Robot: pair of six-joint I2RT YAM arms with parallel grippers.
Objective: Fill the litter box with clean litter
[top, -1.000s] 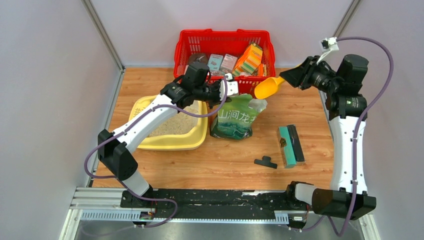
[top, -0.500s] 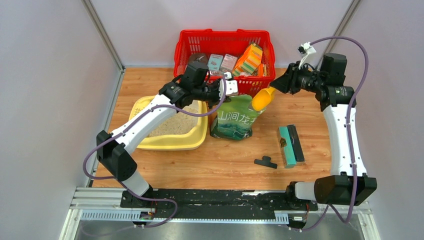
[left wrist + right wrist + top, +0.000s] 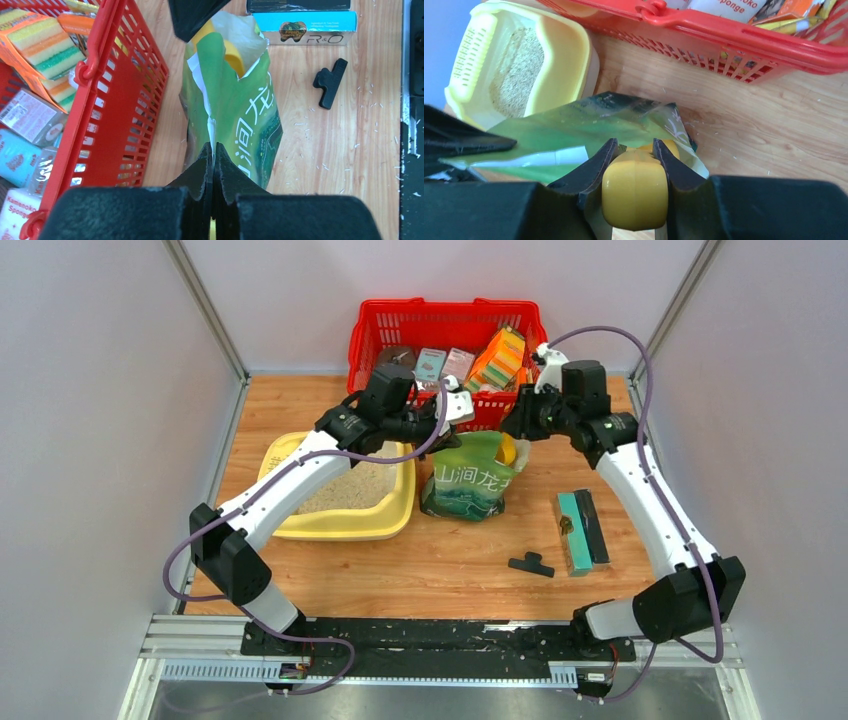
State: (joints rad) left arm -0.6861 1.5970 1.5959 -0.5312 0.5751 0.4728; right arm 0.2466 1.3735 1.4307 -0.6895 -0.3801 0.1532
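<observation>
My left gripper is pinched flat on the top edge of the green plastic bag. My right gripper clasps the yellow-orange plastic scoop, bowl inside the bag mouth. Pale-yellow plastic litter box, beside the bag, holds beige sandy litter.

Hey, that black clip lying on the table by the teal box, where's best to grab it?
Probably from straight above: the black clip lies flat on the table, apart from the teal box. Close the tool across its long body, the narrow way, since both long sides are free.
</observation>
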